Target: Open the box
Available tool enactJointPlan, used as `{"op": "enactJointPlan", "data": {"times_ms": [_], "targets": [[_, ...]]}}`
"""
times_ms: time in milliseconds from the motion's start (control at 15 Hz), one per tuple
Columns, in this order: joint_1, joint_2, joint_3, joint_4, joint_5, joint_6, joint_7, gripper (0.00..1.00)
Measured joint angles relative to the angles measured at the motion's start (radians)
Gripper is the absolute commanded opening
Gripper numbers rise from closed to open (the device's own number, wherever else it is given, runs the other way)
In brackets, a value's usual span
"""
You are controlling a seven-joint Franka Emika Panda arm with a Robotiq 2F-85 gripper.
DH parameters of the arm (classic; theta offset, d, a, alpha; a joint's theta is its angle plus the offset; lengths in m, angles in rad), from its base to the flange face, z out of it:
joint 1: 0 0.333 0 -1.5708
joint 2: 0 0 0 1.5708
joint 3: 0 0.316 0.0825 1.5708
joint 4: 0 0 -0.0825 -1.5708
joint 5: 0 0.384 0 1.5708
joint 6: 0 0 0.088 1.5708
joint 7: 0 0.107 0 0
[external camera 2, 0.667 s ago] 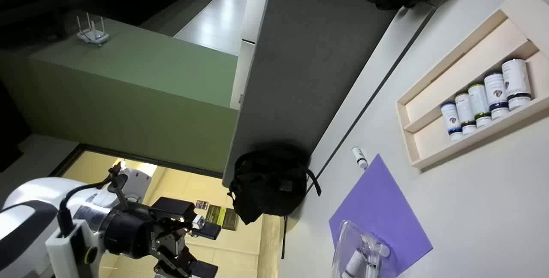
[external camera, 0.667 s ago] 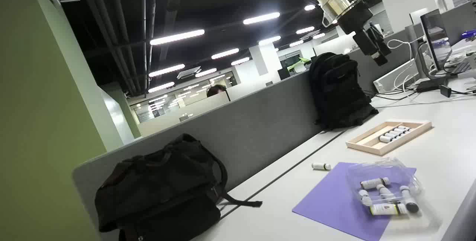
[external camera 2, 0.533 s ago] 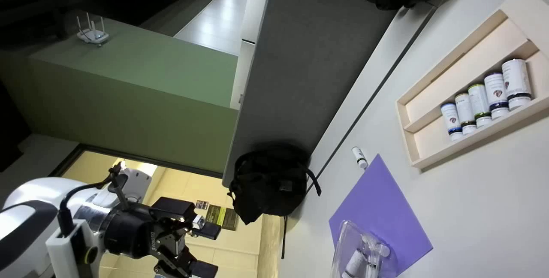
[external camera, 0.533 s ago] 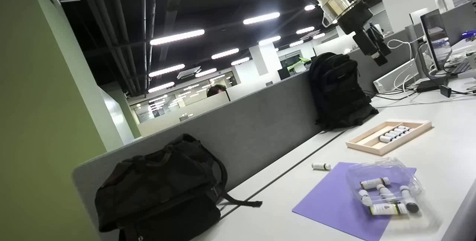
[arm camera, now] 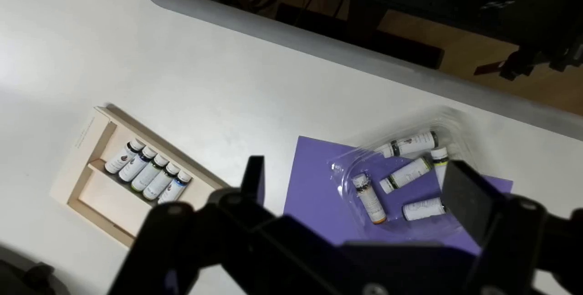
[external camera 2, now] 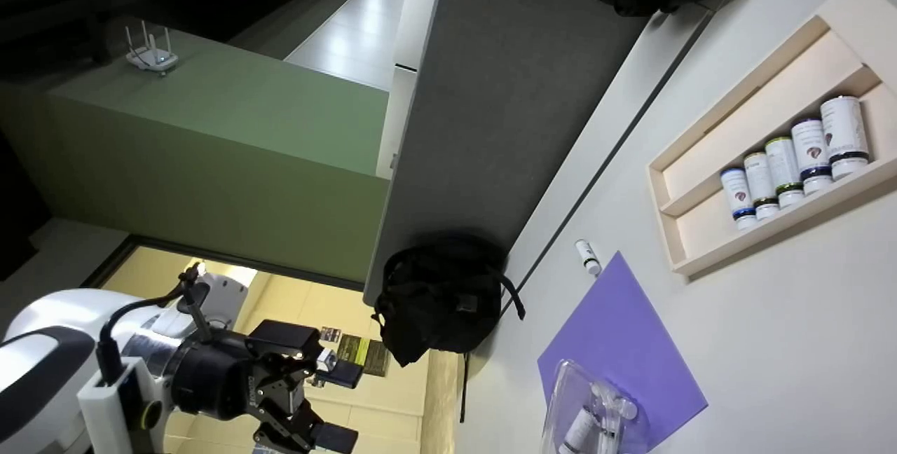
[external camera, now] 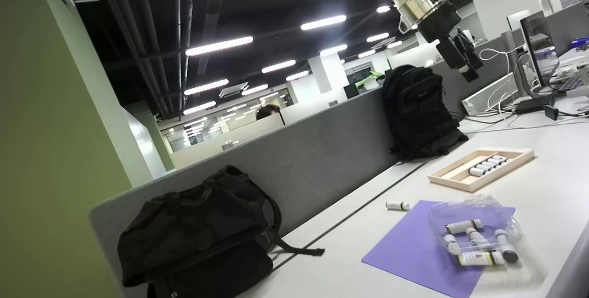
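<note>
The box is a shallow light wooden box in both exterior views (external camera: 448,184) (external camera 2: 673,233) and at the left in the wrist view (arm camera: 77,149). A divider splits it lengthwise. A row of small white bottles (arm camera: 145,172) lies in one compartment; the other looks bare. A wide pale panel spans one end; the rest of the top is uncovered. In the wrist view my gripper's left finger hides its lower right part. My gripper (arm camera: 357,176) is open and holds nothing. It is well above the table in both exterior views (external camera: 467,65) (external camera 2: 340,406), apart from the box.
A purple sheet (arm camera: 309,181) bears a clear plastic tray (arm camera: 341,179) with several loose bottles. One bottle (external camera: 396,205) lies beside the sheet. Two black bags (external camera: 198,233) (external camera: 418,114) stand against a grey partition (external camera: 317,151). The table edge (arm camera: 355,53) crosses the wrist view.
My gripper has shifted by a very small amount in both exterior views and stays open. The box, bottles and sheet have not moved.
</note>
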Motion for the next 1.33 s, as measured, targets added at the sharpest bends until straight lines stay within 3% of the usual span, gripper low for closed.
{"op": "enactJointPlan", "data": {"times_ms": [467,867,1067,1333], "targets": [[-0.097,0.089,-0.178,-0.193,0.069,0.44,-0.005,1.0],[-0.081,0.345,-0.238,-0.214,0.333,0.791,-0.093,1.0],[-0.052,0.458,-0.231,-0.164,0.462,0.828,-0.163,1.0],[-0.043,0.503,-0.228,-0.13,0.48,0.828,-0.172,1.0]]}}
